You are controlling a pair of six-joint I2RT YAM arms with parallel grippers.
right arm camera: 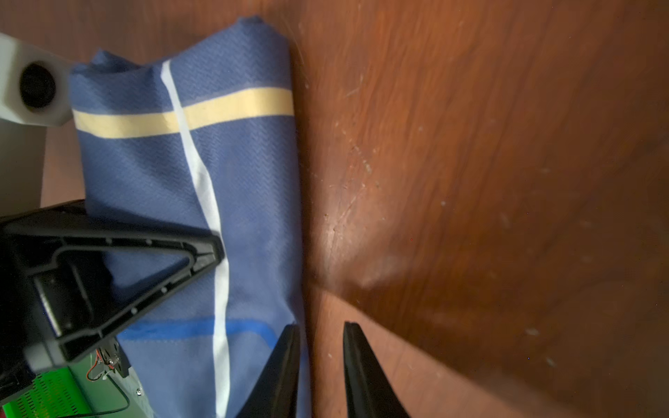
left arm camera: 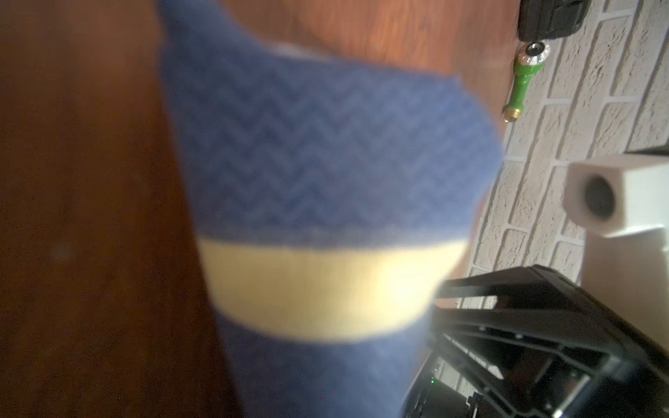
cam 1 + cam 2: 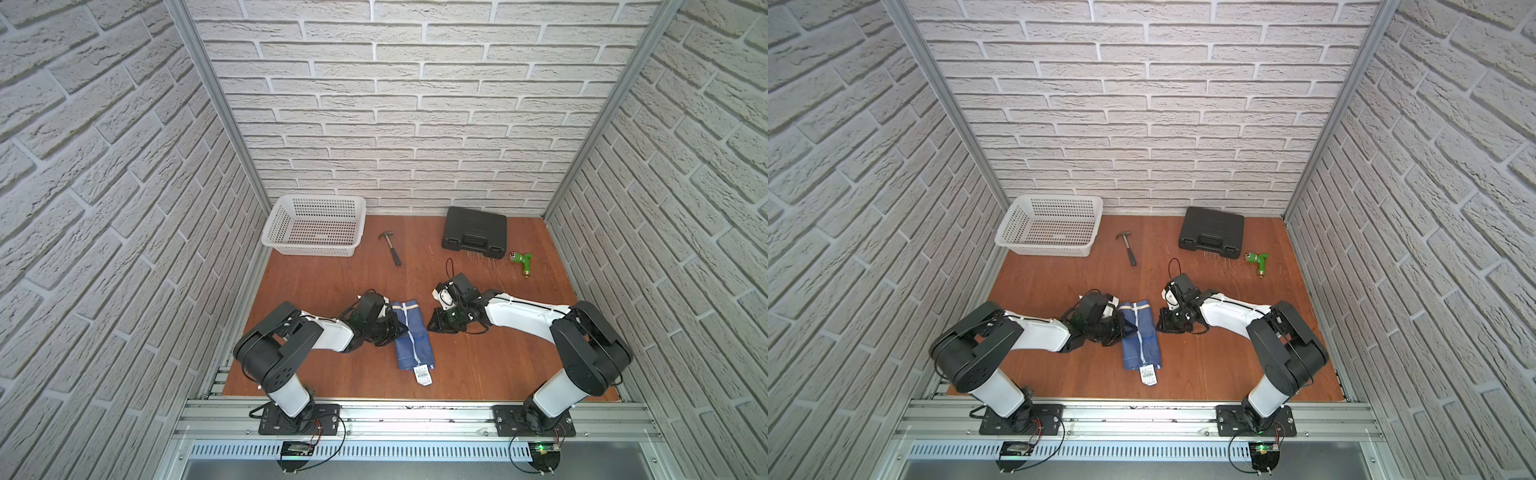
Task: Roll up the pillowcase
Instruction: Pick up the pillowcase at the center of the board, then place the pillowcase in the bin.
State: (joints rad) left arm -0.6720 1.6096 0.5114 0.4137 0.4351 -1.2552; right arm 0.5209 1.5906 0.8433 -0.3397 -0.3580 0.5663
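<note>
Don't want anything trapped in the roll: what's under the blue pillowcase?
Brown wooden tabletop shows around the navy-blue striped cloth pillowcase; its white care tag sticks out at the near end. Anything beneath is covered.

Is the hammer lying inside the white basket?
No, in a top view the hammer lies on the bare wooden table beside the basket, clear of it.

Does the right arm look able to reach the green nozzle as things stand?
Probably yes: the green nozzle lies on the side of the right arm, near the black case. Nothing stands between them, and the right pincer is open and empty.
</note>
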